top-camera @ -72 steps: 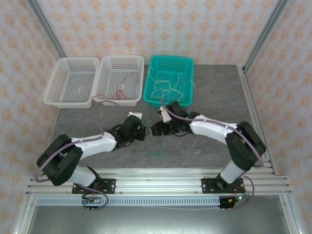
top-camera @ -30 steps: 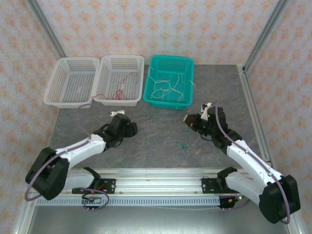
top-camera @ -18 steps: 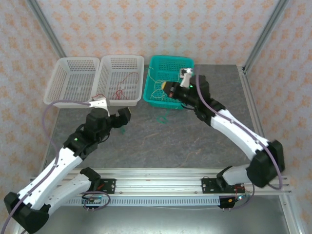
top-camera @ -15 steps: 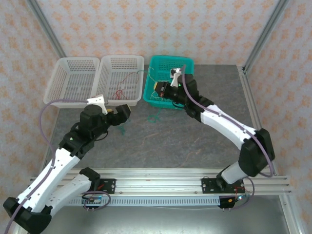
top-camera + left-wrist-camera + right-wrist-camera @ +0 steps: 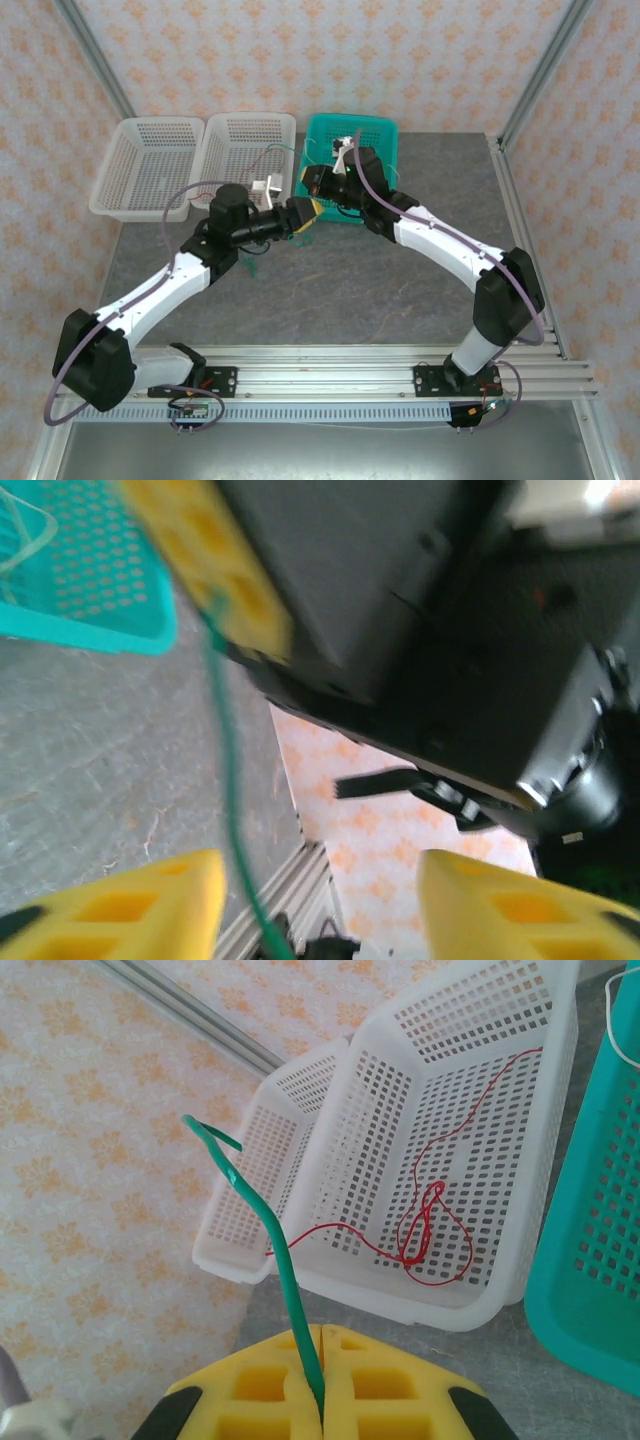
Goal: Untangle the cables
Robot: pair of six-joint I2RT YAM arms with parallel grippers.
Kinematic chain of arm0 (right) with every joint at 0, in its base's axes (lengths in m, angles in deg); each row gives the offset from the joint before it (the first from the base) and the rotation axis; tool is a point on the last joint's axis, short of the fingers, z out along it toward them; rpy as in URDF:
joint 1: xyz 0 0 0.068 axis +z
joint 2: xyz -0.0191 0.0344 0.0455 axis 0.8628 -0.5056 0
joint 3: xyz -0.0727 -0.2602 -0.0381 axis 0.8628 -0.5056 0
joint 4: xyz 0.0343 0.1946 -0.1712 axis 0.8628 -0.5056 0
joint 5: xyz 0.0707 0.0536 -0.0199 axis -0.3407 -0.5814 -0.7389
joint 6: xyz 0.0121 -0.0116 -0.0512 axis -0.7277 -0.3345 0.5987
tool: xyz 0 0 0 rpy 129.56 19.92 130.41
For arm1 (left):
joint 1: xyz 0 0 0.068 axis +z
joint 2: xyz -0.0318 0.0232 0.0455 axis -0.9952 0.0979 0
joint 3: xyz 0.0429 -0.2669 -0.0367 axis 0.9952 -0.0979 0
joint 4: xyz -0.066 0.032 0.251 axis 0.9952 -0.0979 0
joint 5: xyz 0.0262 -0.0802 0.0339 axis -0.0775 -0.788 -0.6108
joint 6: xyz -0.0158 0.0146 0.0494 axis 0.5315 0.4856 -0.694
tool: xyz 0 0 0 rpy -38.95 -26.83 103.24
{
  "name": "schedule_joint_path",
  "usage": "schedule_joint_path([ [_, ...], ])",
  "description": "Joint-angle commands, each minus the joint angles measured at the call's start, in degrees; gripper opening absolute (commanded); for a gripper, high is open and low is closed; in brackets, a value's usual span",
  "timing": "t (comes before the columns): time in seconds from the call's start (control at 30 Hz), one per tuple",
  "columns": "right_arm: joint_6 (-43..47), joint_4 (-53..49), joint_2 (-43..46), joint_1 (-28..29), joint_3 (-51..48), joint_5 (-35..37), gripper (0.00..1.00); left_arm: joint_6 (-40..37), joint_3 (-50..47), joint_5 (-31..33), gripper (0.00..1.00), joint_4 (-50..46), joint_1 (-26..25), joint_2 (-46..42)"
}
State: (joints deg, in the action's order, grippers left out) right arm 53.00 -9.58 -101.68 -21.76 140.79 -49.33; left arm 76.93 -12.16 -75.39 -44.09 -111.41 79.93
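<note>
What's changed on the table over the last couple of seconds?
Both arms swung from mid-table to the back; the right gripper and left gripper now meet before the teal basket. The green cable came along, pinched in the right gripper, with the left gripper open around it. The white basket and its red cable stayed put.

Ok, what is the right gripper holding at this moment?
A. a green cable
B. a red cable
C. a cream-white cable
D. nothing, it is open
A: in the right wrist view the right gripper is shut on the green cable, which rises from it, while the red cable lies loose in the white basket.
</note>
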Motion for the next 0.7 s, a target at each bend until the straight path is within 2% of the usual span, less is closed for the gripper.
schedule_joint_path([
  [0.0, -1.7, 1.8, 1.2, 0.1, 2.4, 0.0, 0.0, -1.1, 2.4, -2.7, 0.23, 0.6, -0.8, 1.1],
  [0.07, -1.6, 1.5, 1.5, 0.2, 2.4, -0.2, 0.0, -2.1, 2.4, -1.0, 0.0, -0.4, -0.6, 0.9],
  [0.17, -0.6, 1.3, 3.1, 0.2, 0.9, 0.9, 0.0, -4.3, 2.8, 2.9, 0.0, -3.5, 0.3, -0.5],
  [0.2, 0.6, 1.5, 4.4, 0.2, -0.3, 1.3, 0.07, -6.1, 3.4, 4.6, 0.0, -6.2, 1.2, -1.2],
  [0.23, 1.9, 1.6, 5.9, 0.2, -1.4, 1.8, 0.26, -8.9, 4.9, 5.9, 0.0, -9.9, 2.2, -1.6],
  [0.27, 3.1, 1.5, 8.2, 0.2, -3.4, 3.5, 0.49, -12.9, 7.1, 8.4, 0.0, -16.0, 3.8, -2.0],
  [0.3, 4.1, 1.6, 10.7, 0.1, -5.4, 5.3, 0.64, -16.7, 9.4, 10.8, 0.0, -22.0, 5.7, -1.9],
  [0.33, 4.9, 1.7, 13.0, 0.1, -7.3, 6.8, 0.71, -18.8, 11.2, 12.2, 0.0, -25.1, 7.7, -1.7],
  [0.4, 6.4, 1.7, 18.4, 0.0, -11.6, 9.4, 0.76, -21.4, 14.5, 13.6, 0.0, -28.7, 13.4, -0.1],
  [0.5, 7.1, 1.2, 25.0, -0.1, -17.5, 12.1, 0.77, -22.8, 19.3, 15.0, 0.0, -30.8, 22.2, 4.6],
  [0.67, 7.3, -1.5, 32.5, -0.1, -23.9, 13.5, 0.77, -29.3, 31.1, 25.6, 0.0, -38.7, 32.9, 16.1],
])
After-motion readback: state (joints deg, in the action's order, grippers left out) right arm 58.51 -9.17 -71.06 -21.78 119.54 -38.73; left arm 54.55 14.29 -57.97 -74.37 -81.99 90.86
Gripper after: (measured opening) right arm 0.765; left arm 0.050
